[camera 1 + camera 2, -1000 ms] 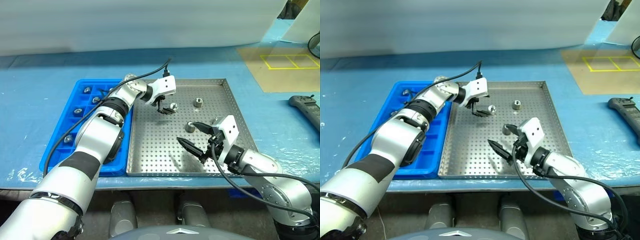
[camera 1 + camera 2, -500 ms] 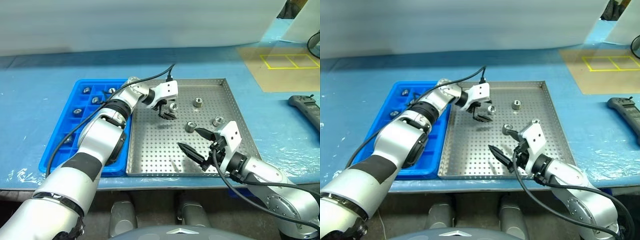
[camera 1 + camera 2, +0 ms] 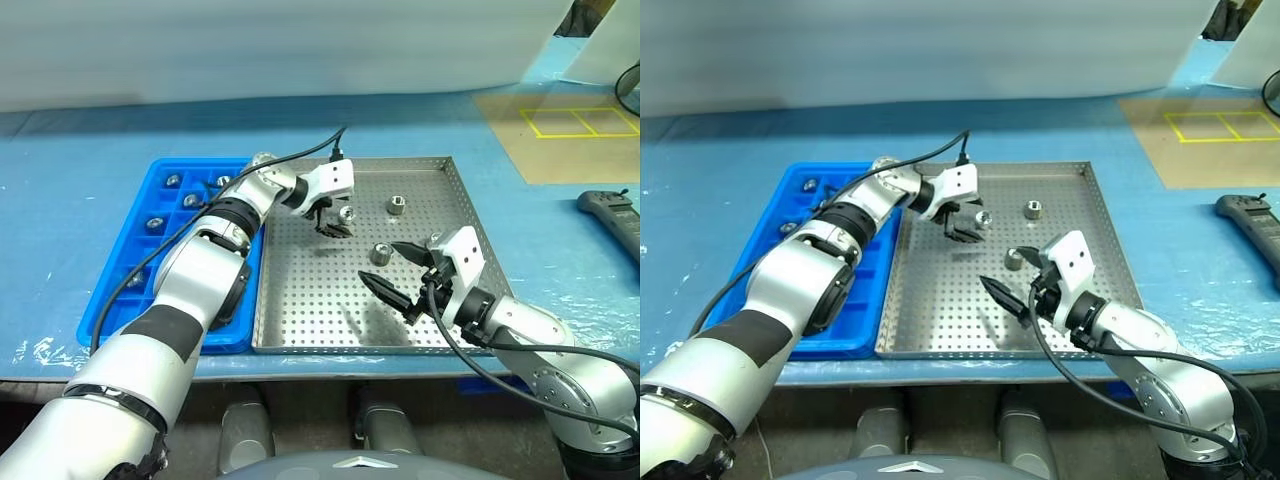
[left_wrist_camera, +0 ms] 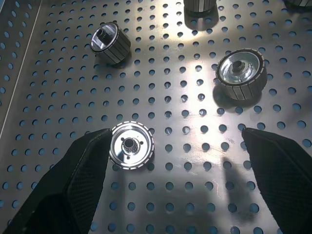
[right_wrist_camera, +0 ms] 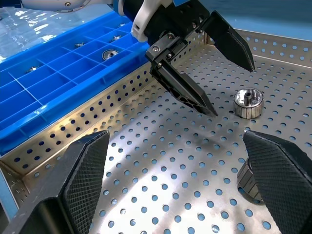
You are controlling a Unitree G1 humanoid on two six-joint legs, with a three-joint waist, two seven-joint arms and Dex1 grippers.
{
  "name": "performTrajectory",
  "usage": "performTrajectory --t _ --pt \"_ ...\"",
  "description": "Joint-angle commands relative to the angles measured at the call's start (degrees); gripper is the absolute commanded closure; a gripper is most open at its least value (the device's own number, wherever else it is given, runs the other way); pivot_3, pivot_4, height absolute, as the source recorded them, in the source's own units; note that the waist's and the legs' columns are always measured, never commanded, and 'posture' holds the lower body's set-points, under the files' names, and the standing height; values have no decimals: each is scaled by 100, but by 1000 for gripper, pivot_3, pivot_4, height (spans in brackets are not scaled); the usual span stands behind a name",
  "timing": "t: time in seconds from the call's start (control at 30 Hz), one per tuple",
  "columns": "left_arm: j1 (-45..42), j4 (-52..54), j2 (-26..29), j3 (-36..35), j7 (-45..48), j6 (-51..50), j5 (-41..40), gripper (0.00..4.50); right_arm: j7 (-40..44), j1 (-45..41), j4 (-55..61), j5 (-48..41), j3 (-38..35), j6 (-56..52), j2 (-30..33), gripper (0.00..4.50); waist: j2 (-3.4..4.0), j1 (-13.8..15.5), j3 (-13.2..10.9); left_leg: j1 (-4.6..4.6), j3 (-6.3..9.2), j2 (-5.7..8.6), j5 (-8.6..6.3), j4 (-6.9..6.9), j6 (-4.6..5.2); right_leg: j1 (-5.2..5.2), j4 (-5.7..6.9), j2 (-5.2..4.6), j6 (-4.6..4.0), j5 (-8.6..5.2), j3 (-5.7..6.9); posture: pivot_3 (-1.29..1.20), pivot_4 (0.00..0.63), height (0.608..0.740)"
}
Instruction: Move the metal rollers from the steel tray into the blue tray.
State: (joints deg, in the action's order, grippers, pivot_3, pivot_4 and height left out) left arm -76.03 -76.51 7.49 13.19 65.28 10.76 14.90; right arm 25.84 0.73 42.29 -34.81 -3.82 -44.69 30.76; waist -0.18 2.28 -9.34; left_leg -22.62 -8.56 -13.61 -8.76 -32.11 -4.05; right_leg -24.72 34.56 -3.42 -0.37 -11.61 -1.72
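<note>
Now left tool [image 3: 333,221] hangs wide open over a roller [image 3: 347,213] in the steel tray [image 3: 300,320] — right tool [image 3: 400,275] gapes wide too, empty. Blue tray [image 3: 105,300] sits beside it, some rollers inside.

Shiny silver metal rollers [image 3: 380,254] sit on the silver steel tray [image 3: 300,320], its floor patterned with rows of tiny round holes, beside the bright blue tray [image 3: 120,315] with its grid of square compartments. Both trays rest on a light blue counter [image 3: 60,200], which carries a tan patch outlined with yellow squares [image 3: 570,140] near its far right corner. The left gripper [image 3: 333,228] and right gripper [image 3: 400,275] have black fingers on white and silver arms.
</note>
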Motion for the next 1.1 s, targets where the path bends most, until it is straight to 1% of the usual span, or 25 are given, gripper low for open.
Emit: performTrajectory --t 0.03,0.27,0.63,0.83,1.1 --pt "-127 85 53 -116 -97 59 -56 16 -13 -67 158 -72 -61 123 -27 0 0 7 0 0 0 0 0 0 0 0 0 0 0 0 0 -294 150 740" --pt "-206 108 58 -232 -140 34 -143 16 -163 -390 154 -193 -122 28 -173 0 0 26 0 5 0 2 1 -1 -3 1 7 -4 1 0 1 -244 150 740" --pt "-181 65 63 -311 -147 -86 -109 16 -314 -344 446 -580 -86 -317 -136 0 0 33 0 3 0 4 1 2 -2 0 4 -5 1 -1 1 -244 150 740" --pt "-167 46 47 -258 -108 -95 -51 16 -453 -179 649 -773 -117 -459 -111 0 0 30 0 3 0 4 1 2 -2 0 4 -6 2 -1 0 -266 150 740" --pt "-139 32 10 -276 -230 -53 -50 16 -421 -221 420 -561 -11 -239 -28 0 0 26 0 3 0 4 1 1 -3 0 3 -6 2 -1 0 -288 150 740"
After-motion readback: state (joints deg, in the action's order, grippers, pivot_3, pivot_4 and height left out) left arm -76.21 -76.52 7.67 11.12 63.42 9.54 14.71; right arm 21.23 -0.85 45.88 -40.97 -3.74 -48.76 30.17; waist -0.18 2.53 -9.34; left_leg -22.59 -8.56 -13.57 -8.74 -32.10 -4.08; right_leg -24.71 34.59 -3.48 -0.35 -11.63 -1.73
